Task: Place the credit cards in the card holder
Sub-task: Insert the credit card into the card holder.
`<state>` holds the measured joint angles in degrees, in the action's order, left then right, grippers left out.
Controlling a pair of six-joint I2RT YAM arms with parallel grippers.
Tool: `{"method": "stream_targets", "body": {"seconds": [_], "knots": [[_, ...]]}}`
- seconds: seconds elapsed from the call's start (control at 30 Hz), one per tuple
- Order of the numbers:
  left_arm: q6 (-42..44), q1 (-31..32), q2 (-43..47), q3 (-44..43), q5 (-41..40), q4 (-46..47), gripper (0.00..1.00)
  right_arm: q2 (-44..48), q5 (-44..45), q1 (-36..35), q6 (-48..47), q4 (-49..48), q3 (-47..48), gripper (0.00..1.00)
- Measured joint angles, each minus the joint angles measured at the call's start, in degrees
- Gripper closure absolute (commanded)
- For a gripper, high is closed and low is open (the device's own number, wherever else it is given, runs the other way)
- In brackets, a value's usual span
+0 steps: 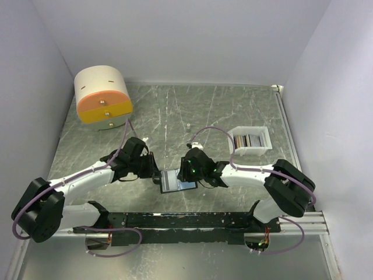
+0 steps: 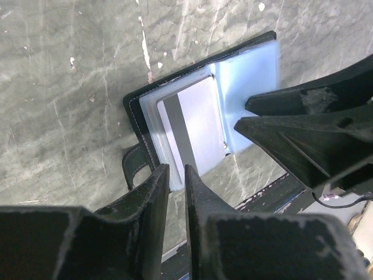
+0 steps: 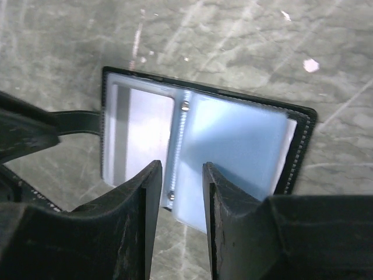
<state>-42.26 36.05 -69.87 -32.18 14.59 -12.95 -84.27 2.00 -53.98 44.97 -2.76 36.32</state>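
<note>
The black card holder [image 1: 175,181] lies open on the table between my two grippers, its bluish pockets facing up. A grey credit card [image 2: 192,131] with a dark stripe sits in its left pocket, also seen pale in the right wrist view [image 3: 143,134]. My left gripper [image 2: 176,172] hovers at that card's near edge, its jaws slightly open with the holder's bluish pocket edge and table showing between them. My right gripper [image 3: 180,169] stands open over the holder's riveted spine, its fingers [image 2: 274,131] at the edge of the blue pocket page [image 2: 247,73]. More credit cards [image 1: 249,140] stand in the white tray.
The white tray [image 1: 263,133] sits at the back right. A round cream-and-orange drawer box [image 1: 102,96] stands at the back left. The holder's strap [image 2: 135,163] sticks out on its left side. The arms' black mounting rail [image 1: 186,220] runs along the near edge.
</note>
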Motion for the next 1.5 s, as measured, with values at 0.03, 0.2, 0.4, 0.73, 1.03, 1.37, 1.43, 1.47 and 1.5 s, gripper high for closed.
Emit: {"method": "stream_targets", "body": {"seconds": [0.03,0.2,0.4,0.73,1.03,1.37,1.43,1.47,1.5], "knots": [[0.1,0.0,0.4,-0.1,-0.1,-0.3,0.67,-0.2,0.4,0.0,-0.1,0.5,0.0,0.65],[0.7,0.0,3.7,-1.2,-0.9,-3.3,0.63,-1.1,3.0,0.0,-0.2,2.3,0.3,0.65],[2.2,0.0,8.5,-5.4,-2.4,-7.4,0.53,-0.9,5.4,0.0,0.0,3.3,0.5,0.65],[7.1,0.0,13.5,-12.1,-4.1,-15.1,0.0,3.0,13.4,0.7,-6.8,14.1,7.8,0.57],[11.4,0.0,13.6,-14.6,-4.0,-19.7,0.0,3.2,25.1,9.1,-17.7,23.0,17.8,0.57],[15.1,0.0,12.5,-15.2,-1.2,-19.4,0.0,3.4,36.3,28.8,-30.3,28.1,18.1,0.57],[15.1,0.0,12.3,-15.2,-0.6,-19.4,0.0,3.2,37.8,31.5,-32.3,27.9,18.1,0.57],[15.3,0.0,12.2,-15.2,-0.4,-19.5,0.0,3.0,38.3,32.4,-33.1,27.6,18.1,0.57],[15.3,0.0,12.0,-15.2,-0.1,-19.4,0.0,2.5,38.9,33.6,-34.0,27.3,18.2,0.57]]}}
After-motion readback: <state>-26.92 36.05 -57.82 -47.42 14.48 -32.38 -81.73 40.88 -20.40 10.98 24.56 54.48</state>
